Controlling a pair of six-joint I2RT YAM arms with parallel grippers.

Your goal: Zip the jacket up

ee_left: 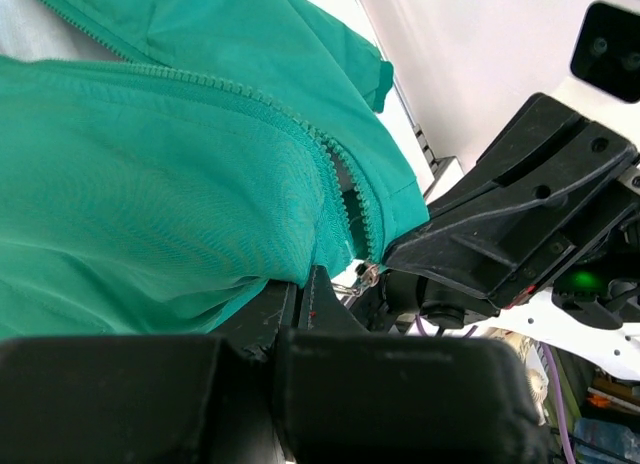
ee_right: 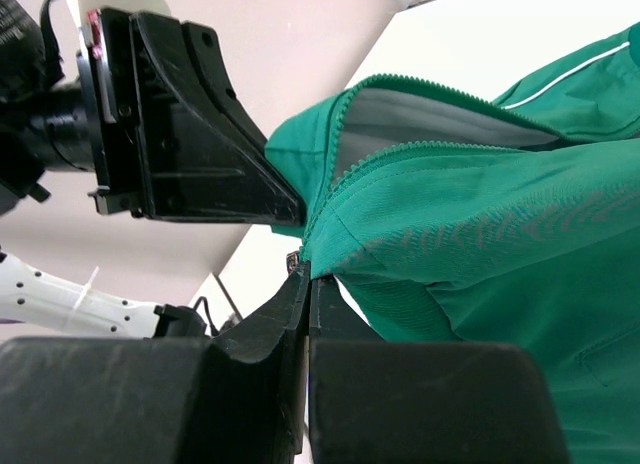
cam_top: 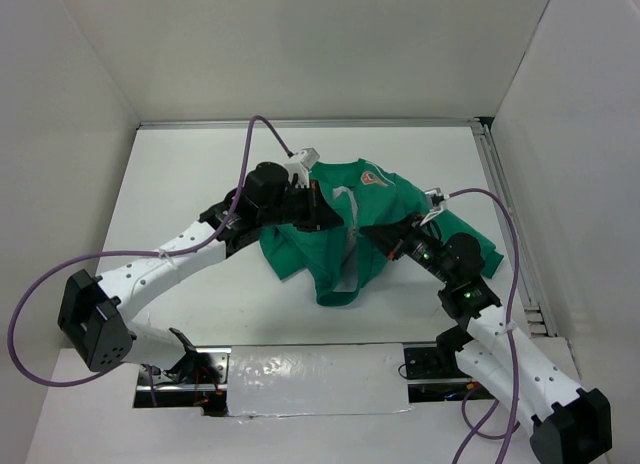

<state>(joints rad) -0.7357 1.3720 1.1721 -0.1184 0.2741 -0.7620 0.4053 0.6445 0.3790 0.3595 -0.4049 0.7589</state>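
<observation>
Jacket: cut off by the frame edges in both wrist views.
Sleeve: partly covered from above by the left arm.
Chest patch: too small to read.
Zipper pull: a tiny metal glint (shape unclear).
Gripped edge: vanishes between the closed tips of the left gripper and right gripper.
Fingers: blurred black blocks close to each wrist lens.

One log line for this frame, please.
left fingers: shut on small green zip jacket | right fingers: shut on jacket | zip: open
</observation>
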